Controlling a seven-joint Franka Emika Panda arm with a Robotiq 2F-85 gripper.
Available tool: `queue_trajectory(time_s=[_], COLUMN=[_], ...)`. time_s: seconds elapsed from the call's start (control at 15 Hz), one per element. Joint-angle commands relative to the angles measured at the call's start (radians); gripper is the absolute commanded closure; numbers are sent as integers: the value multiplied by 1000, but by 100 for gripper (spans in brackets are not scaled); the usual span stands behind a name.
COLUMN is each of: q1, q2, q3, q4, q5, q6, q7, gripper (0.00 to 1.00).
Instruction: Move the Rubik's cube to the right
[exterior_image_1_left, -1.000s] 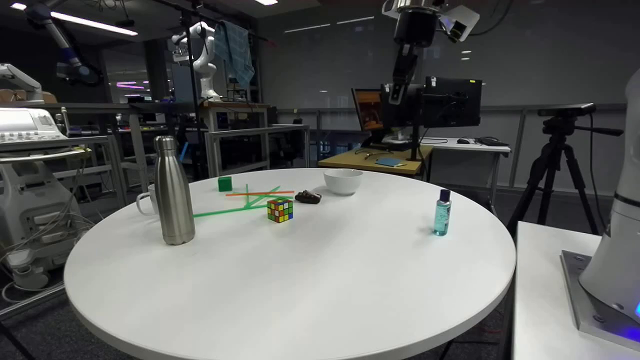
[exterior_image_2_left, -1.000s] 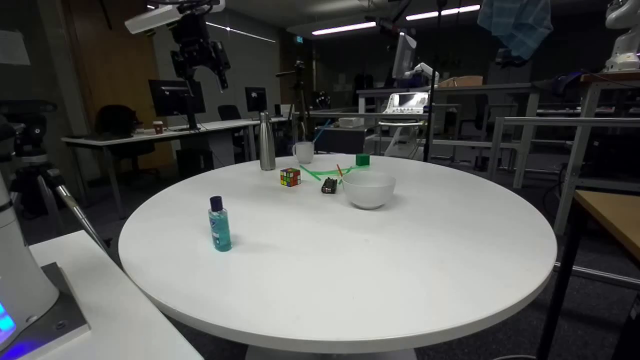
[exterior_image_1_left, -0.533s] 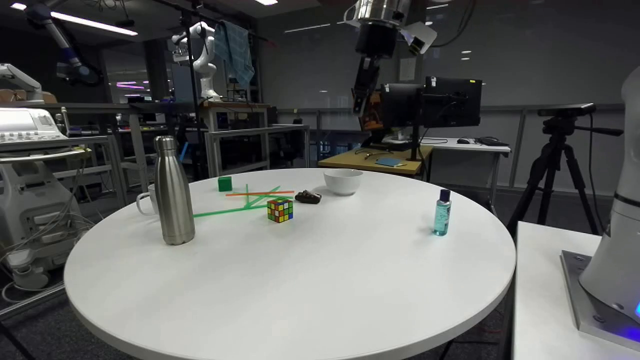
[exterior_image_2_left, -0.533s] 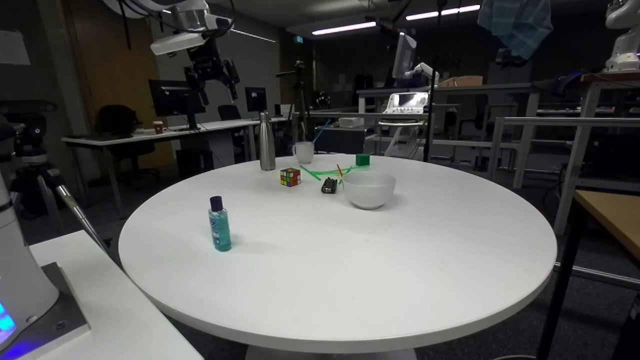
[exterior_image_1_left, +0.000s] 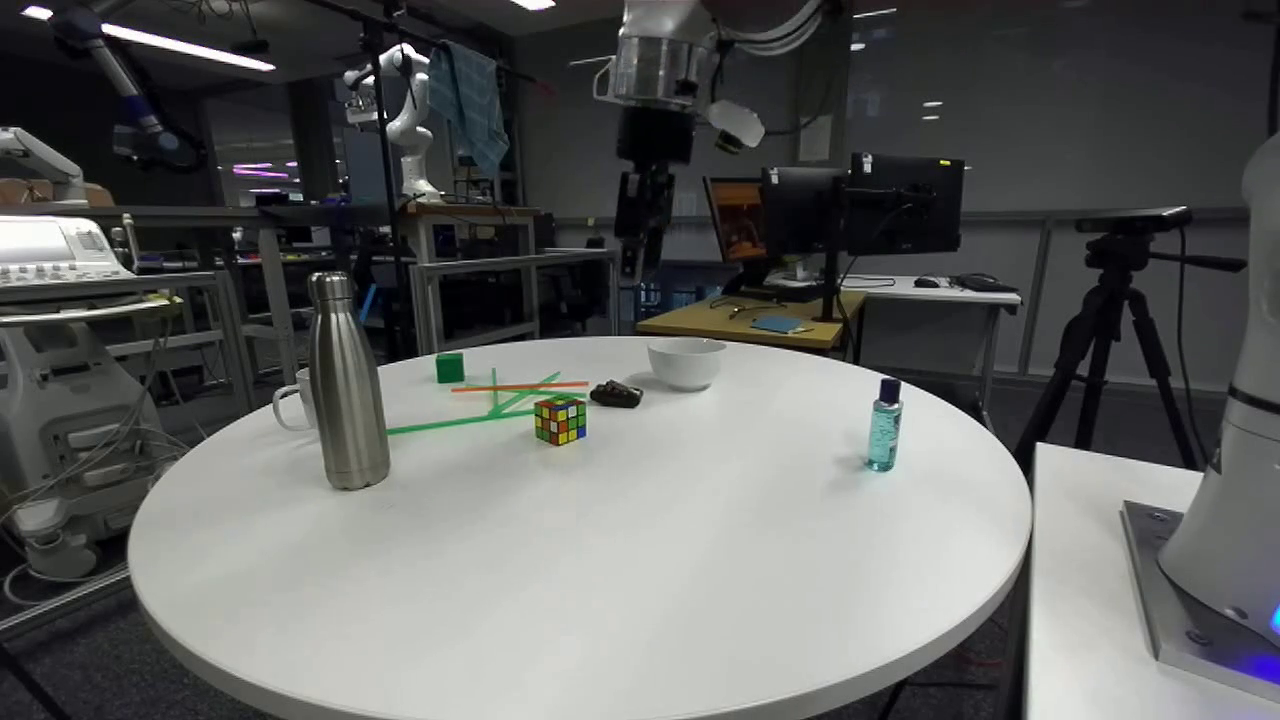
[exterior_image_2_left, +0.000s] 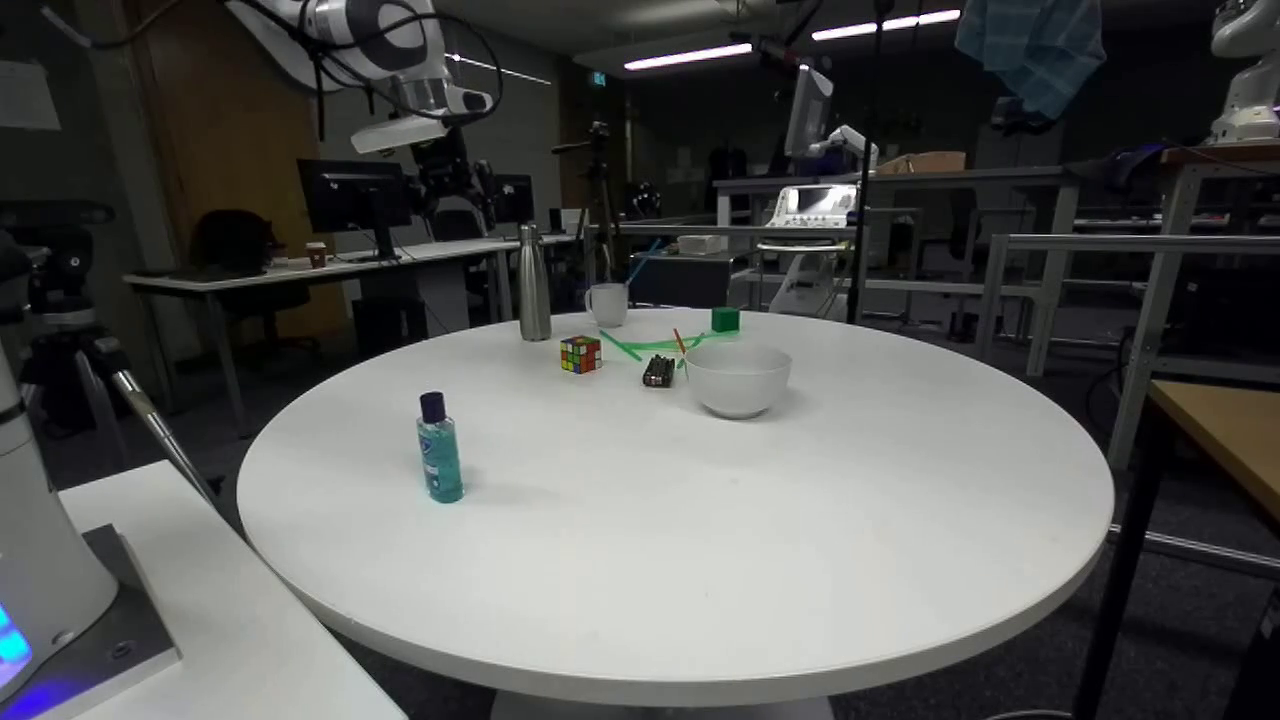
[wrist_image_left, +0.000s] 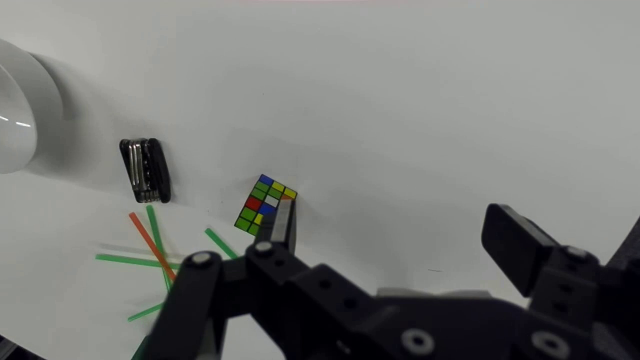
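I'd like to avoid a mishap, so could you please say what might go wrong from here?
In the wrist view, one fingertip of the open hand covers part of the Rubik's cube, so descending straight might strike or miss it.
A green straw close beside the cube could get dragged along.
A low carry might topple the capped teal bottle, right of the cube in an exterior view.

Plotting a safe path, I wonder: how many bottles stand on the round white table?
2. The tall silver steel bottle stands near the white handled mug; the small clear bottle with teal liquid and dark cap stands toward the robot's white base. None appears hidden.
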Motion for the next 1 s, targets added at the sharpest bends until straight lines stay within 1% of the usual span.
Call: queue_trajectory(time_s=[0.0, 0.2, 0.47, 0.93], q1=[4, 19, 28, 4], q2=[164, 262, 363, 485], q3=[6, -10, -39, -108], q4=[165, 274, 406, 640], q5=[-100, -161, -192, -159], q6=[-20, -44, -76, -158], q7=[92, 143, 166, 149], gripper=[0, 0, 0, 0])
